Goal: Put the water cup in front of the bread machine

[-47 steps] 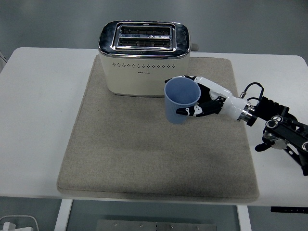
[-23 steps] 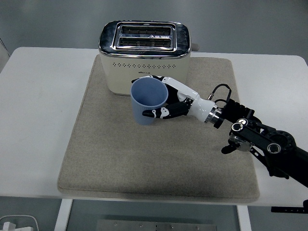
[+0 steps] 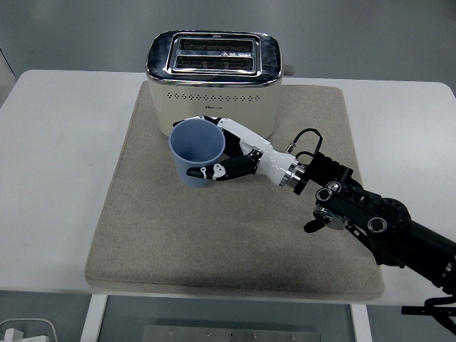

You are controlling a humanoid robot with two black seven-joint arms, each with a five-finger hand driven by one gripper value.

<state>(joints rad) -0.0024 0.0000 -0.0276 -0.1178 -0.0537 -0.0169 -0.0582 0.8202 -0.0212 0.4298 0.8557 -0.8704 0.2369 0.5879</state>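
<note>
A blue water cup (image 3: 195,151) stands upright, mouth up, over the beige mat (image 3: 142,228), just in front of the cream and chrome toaster (image 3: 214,78). My right hand (image 3: 226,153) reaches in from the lower right and is shut on the cup, its fingers wrapped round the cup's right side. Whether the cup's base touches the mat I cannot tell. The left arm is out of view.
The white table (image 3: 57,142) lies bare around the mat. My right forearm (image 3: 370,224) crosses the mat's lower right corner. A white object (image 3: 25,331) shows on the floor at the bottom left.
My right hand has carried the cup leftward, from the toaster's right front corner to in front of its middle. The arm has reached further in over the mat.
</note>
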